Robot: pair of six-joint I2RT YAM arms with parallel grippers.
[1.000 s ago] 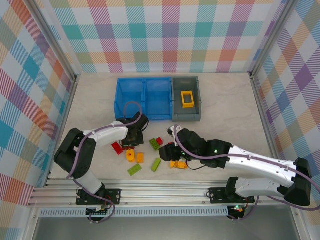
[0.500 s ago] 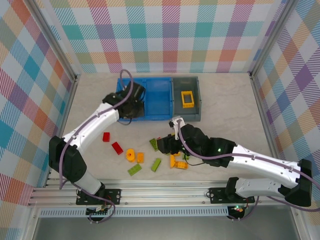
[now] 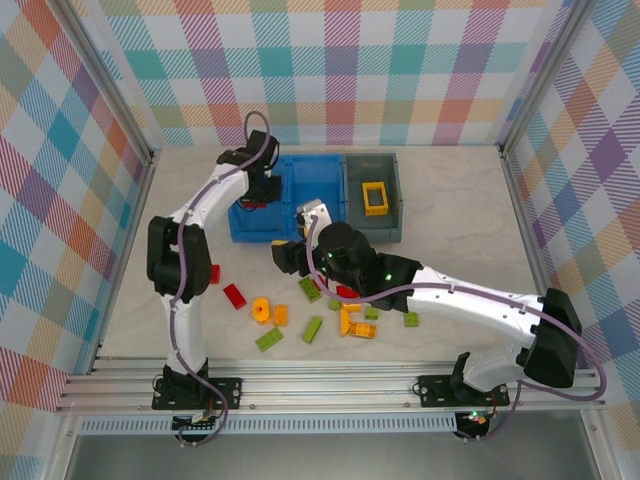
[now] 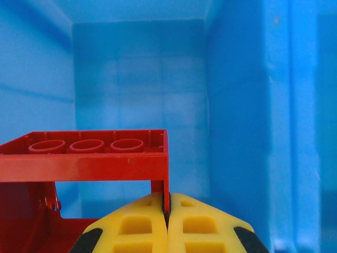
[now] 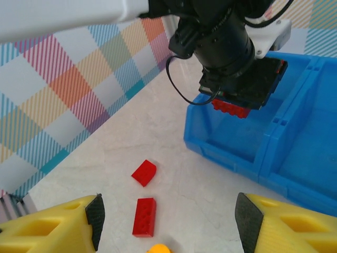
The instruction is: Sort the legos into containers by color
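Note:
My left gripper (image 4: 167,206) is shut on one thin wall of a red hollow frame lego (image 4: 84,157). It hangs inside the left compartment of the blue container (image 4: 237,105). The right wrist view shows that same red lego (image 5: 235,108) under the left gripper above the blue container (image 5: 226,153). My right gripper (image 5: 167,224) is open and holds nothing. It hovers over the table near two red legos (image 5: 144,172) (image 5: 144,216). In the top view the right gripper (image 3: 287,257) is just in front of the blue container (image 3: 255,228). The grey container (image 3: 372,232) holds a yellow frame lego (image 3: 375,197).
Loose legos lie on the table in front of the containers: red ones (image 3: 234,296), a round yellow one (image 3: 261,310), orange (image 3: 281,315), green ones (image 3: 268,340) (image 3: 313,329) and a yellow cluster (image 3: 355,325). Plaid walls enclose the table.
My left arm has carried the red frame lego from the table up into the blue container's left compartment. My right gripper has swung left and away from me, and its jaws have widened.

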